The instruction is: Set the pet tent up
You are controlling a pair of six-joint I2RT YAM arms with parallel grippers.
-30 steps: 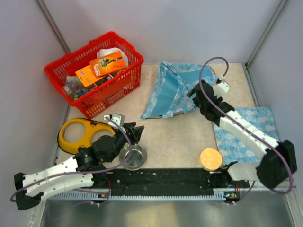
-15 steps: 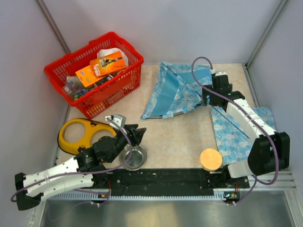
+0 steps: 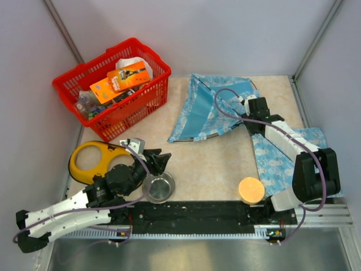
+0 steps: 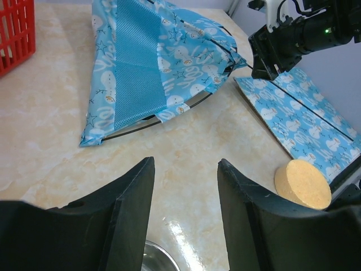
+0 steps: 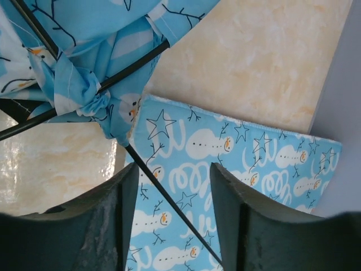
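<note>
The pet tent [image 3: 210, 110] lies collapsed at the back of the table, light-blue printed fabric with thin dark poles. It also shows in the left wrist view [image 4: 152, 62] and the right wrist view [image 5: 84, 34]. My right gripper [image 3: 252, 125] is open over the tent's right corner and the edge of the flat blue mat [image 3: 293, 155]. In the right wrist view a dark pole [image 5: 169, 200] crosses the gap of the right gripper [image 5: 174, 169] over the mat [image 5: 237, 152]; I cannot tell if it touches. My left gripper [image 3: 158, 161] is open and empty over bare table, also seen in its wrist view [image 4: 186, 164].
A red basket [image 3: 145, 97] full of items stands at the back left. A yellow ring-shaped object [image 3: 93, 161] and a steel bowl [image 3: 159, 187] lie by the left arm. A tan round disc [image 3: 251, 189] sits at the front right. Walls close in the table.
My right arm has folded in and its gripper has moved from the tent's right side to the tent corner at the mat's edge. My left arm has shifted slightly.
</note>
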